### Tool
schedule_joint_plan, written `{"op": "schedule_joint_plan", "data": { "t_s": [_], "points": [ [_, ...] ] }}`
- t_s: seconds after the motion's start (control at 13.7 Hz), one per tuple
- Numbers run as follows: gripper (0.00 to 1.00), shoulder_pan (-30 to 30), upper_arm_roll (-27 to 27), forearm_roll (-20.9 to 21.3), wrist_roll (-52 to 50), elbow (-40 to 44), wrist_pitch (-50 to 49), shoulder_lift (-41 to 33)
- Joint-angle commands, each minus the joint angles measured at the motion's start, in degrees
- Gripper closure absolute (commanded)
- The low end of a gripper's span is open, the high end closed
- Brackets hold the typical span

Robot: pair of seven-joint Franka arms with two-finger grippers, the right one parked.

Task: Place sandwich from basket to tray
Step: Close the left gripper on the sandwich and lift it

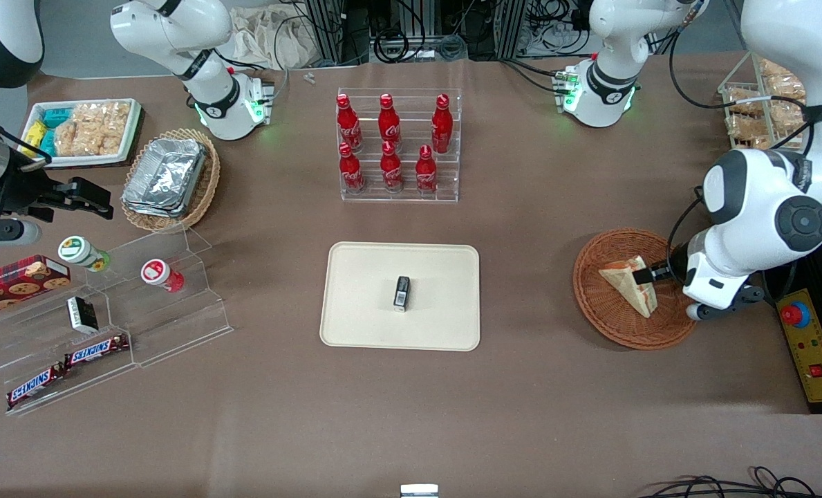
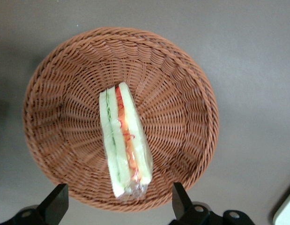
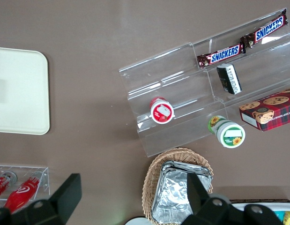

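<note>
The tray [image 1: 355, 304] sits at the middle of the table [image 1: 521, 415], carrying only a small dark box [image 1: 402, 292] near its centre, so most of its surface looks free for the sandwich. Toward the working arm's end of the table from the tray is the basket [image 1: 601, 304], and the sandwich [image 1: 628, 280] lies in it, resting on its crust edge with its cut side facing up. In the wrist view the sandwich [image 2: 123, 145] shows white bread with green and red filling under clear wrap and runs across the basket [image 2: 182, 93] from near its centre to its rim.

The end effector [image 1: 656, 273] hangs well above the basket, over the sandwich, with its fingers [image 2: 55, 204] spread wide and touching nothing.

The sandwich is probably light and soft. The bread would likely crush under a hard squeeze, and the wrap looks smooth enough to slip. A sensible hold is across the two bread faces near the thick middle of the wedge, closing gently. The loose wrap at the end offers little to hold. The open weave of the basket may snag the film on lifting.
</note>
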Motion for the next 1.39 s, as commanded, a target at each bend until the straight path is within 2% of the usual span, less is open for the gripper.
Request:
{"op": "schedule_joint_plan", "data": {
  "t_s": [0.0,0.15,0.66,0.95,1.02,1.17,1.24,1.31],
  "points": [
    [0.01,0.19,-0.05,0.51,-4.21,-3.84,6.3,0.34],
    [0.01,0.37,0.04,0.51,-6.76,-6.48,11.31,1.04],
    [0.01,0.54,0.39,0.78,-9.23,-7.89,15.37,6.13],
    [0.14,0.28,1.62,0.78,-9.49,-8.95,18.01,7.89],
    [0.24,0.19,1.7,0.78,-9.32,-8.78,18.01,8.07],
    [0.59,0.19,1.71,0.86,-9.06,-8.69,17.84,7.37],
    [0.72,0.1,1.71,1.39,-9.14,-8.6,17.66,6.93],
    [0.94,0.1,1.71,1.57,-9.14,-8.69,17.4,6.23]
  ]
}}
